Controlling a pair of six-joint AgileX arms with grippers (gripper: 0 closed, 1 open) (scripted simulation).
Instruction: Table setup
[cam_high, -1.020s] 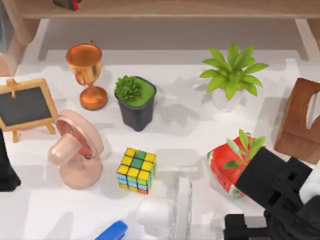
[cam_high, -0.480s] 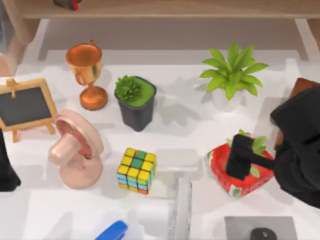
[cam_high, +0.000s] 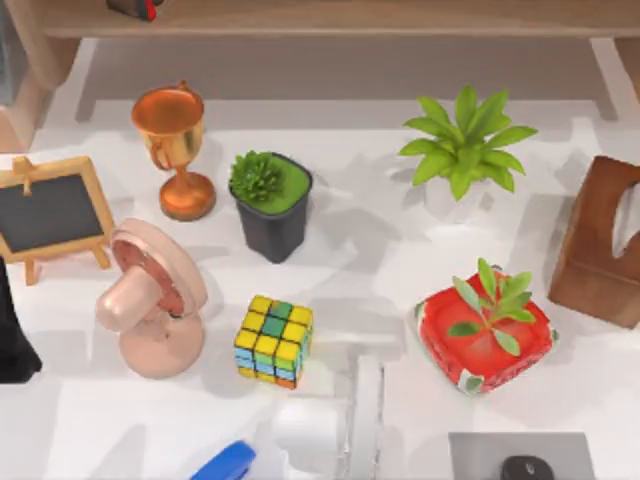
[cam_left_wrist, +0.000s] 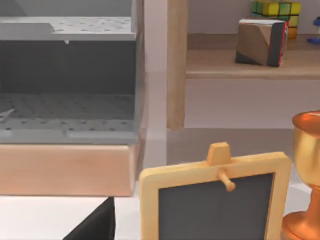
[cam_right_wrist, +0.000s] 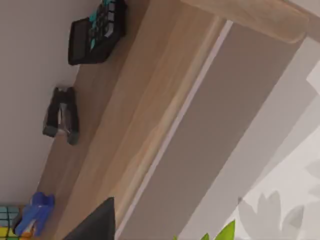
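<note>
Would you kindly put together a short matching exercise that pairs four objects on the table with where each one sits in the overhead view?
Objects:
1. gold trophy
2. Rubik's cube
3. brown tissue box
4. small chalkboard

Places:
A. at the table's right edge
B. at the table's left edge, in front of the trophy
C. near the middle front, right of the pink fan
D. back left, left of the black pot with the succulent

Pairs: 1-D, 2-C, 3-A, 4-B
</note>
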